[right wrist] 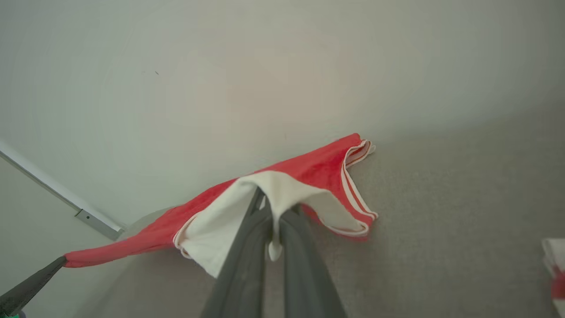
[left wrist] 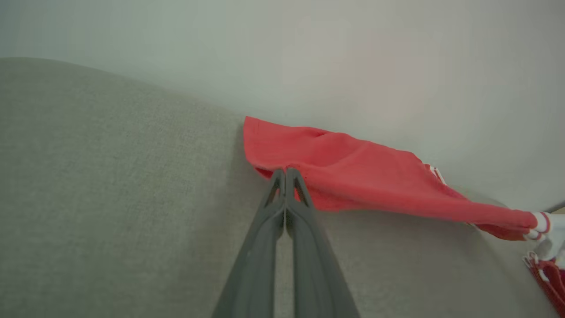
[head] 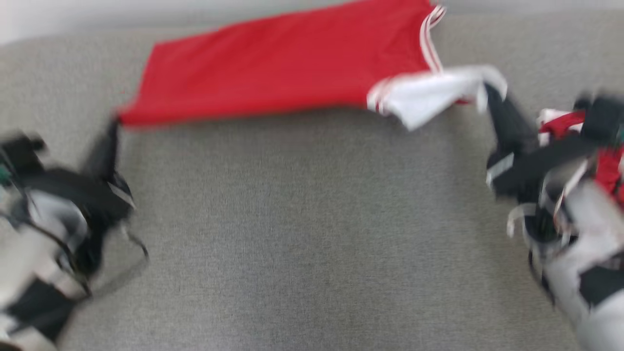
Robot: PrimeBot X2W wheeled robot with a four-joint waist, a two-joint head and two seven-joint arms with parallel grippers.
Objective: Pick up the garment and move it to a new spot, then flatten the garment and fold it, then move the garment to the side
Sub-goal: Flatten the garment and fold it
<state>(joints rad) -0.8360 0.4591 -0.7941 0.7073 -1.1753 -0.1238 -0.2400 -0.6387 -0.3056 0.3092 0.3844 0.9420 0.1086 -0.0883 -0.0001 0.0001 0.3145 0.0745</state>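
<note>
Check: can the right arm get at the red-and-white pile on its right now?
Probably not yet. The pile lies close by on the grey surface with nothing between, but the right gripper is shut on the red garment, stretched across to the left gripper; it must release first.

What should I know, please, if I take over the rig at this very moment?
Left gripper: fingers shut on a red corner of the red garment.
Right gripper: fingers shut on the garment's white sleeve.
Garment: stretched between the two grippers, near edge raised off the grey upholstered surface. A second red-and-white cloth lies by the right arm.
Done: garment picked up. The head view is blurred, and I cannot tell whether it has reached its new spot.
Left: lay it flat, fold it, move it to the side.
</note>
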